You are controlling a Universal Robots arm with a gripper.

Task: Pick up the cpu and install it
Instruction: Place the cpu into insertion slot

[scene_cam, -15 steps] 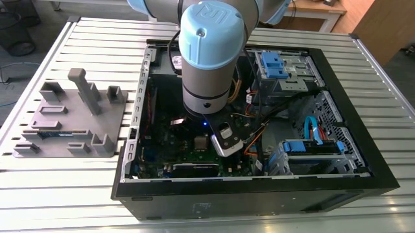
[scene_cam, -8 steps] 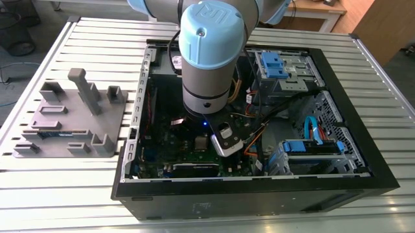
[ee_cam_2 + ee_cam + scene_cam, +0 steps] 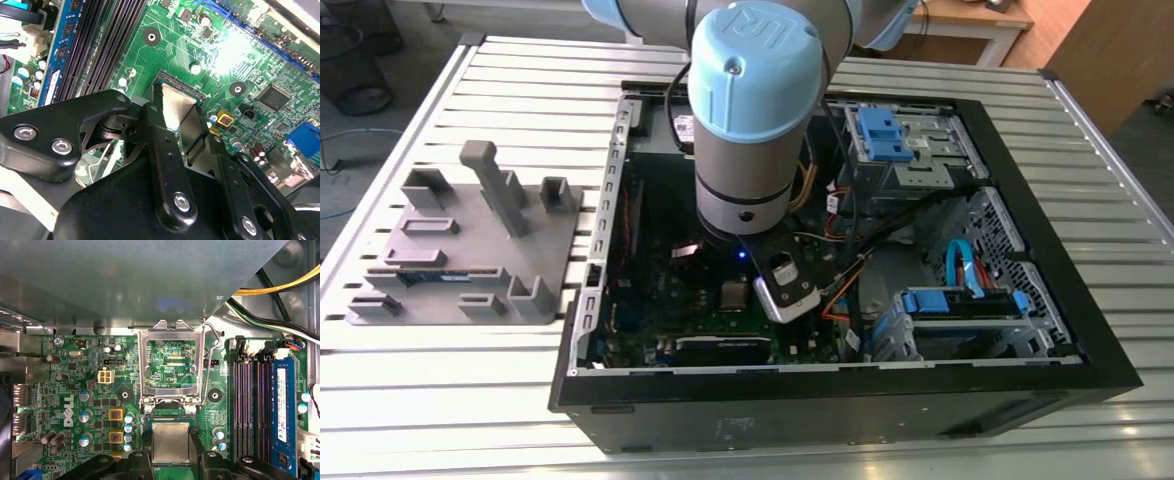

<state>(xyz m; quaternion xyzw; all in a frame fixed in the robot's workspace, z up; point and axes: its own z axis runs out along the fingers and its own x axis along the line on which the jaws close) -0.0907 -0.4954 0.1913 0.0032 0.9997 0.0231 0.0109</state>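
The cpu (image 3: 171, 441), a flat square chip with a silvery top, lies level over the socket on the green motherboard (image 3: 75, 390). My gripper (image 3: 171, 437) has a black finger against each of two opposite cpu edges and is shut on it. In the second wrist view the cpu (image 3: 175, 107) shows as a bright metal face between the fingers (image 3: 152, 125). The silver socket frame (image 3: 172, 365) stands flipped open just beyond the cpu, its wire lever (image 3: 215, 345) raised. In the exterior view my arm (image 3: 747, 120) reaches down into the open computer case (image 3: 1067, 330).
A memory stick with a white label (image 3: 280, 405) sits in one slot beside empty dark slots (image 3: 247, 405). Yellow and black cables (image 3: 280, 287) run near the case wall. A grey fixture tray (image 3: 467, 250) lies at the exterior view's left. Blue drive bays (image 3: 894, 135) stand inside the case.
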